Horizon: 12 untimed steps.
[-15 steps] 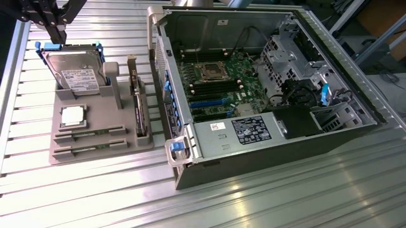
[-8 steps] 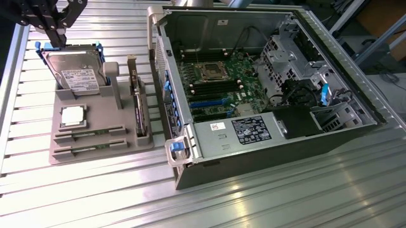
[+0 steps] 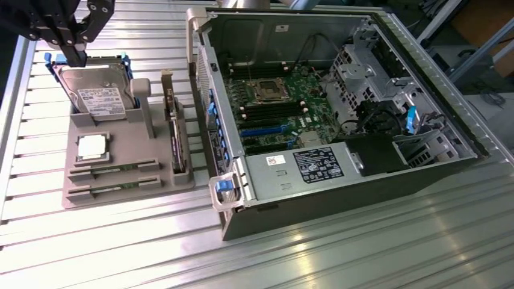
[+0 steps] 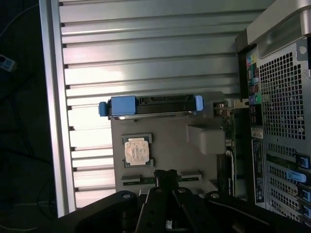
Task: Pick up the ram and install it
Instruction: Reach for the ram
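Two ram sticks lie in slots at the near end of the grey holder tray (image 3: 120,150): one ram stick (image 3: 112,171) and a second ram stick (image 3: 111,190) beside it. My black gripper (image 3: 76,59) hangs high at the exterior view's far left, above the tray's ram and CPU end. Its fingers are shut and hold nothing. In the wrist view the shut gripper (image 4: 165,175) covers the middle of a ram stick (image 4: 132,180).
The tray also holds a silver CPU chip (image 3: 93,146) and an upright expansion card (image 3: 173,123). The open computer case (image 3: 241,198) stands at the exterior view's right, its motherboard (image 3: 273,102) exposed. Its perforated rear panel (image 4: 282,121) is in the wrist view.
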{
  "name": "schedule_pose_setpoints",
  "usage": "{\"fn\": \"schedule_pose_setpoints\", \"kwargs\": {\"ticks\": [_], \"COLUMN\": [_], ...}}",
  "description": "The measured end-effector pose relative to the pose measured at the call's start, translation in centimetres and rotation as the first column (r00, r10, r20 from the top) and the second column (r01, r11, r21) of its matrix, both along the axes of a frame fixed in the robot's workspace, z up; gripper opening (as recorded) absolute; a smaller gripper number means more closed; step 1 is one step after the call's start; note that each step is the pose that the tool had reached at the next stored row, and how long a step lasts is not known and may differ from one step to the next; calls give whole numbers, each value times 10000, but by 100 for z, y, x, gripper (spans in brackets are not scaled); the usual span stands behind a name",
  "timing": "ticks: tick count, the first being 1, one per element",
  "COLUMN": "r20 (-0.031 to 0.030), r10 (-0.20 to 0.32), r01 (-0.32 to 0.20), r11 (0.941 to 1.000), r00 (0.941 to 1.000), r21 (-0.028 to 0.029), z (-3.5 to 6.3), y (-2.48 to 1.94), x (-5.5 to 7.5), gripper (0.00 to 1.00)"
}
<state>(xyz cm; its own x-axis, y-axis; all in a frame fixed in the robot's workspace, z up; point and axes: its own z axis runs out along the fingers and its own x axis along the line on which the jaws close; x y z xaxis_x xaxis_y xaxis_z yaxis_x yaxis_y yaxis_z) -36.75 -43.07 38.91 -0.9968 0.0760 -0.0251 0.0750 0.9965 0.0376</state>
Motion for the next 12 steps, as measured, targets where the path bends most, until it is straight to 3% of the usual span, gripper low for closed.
{"fn": "schedule_pose_setpoints", "kwargs": {"ticks": [12], "r20": [-1], "r10": [0], "r01": [0], "r11": [10000], "r00": [10000], "r21": [-42], "z": [-39], "y": [-107], "x": [70], "gripper": [11]}}
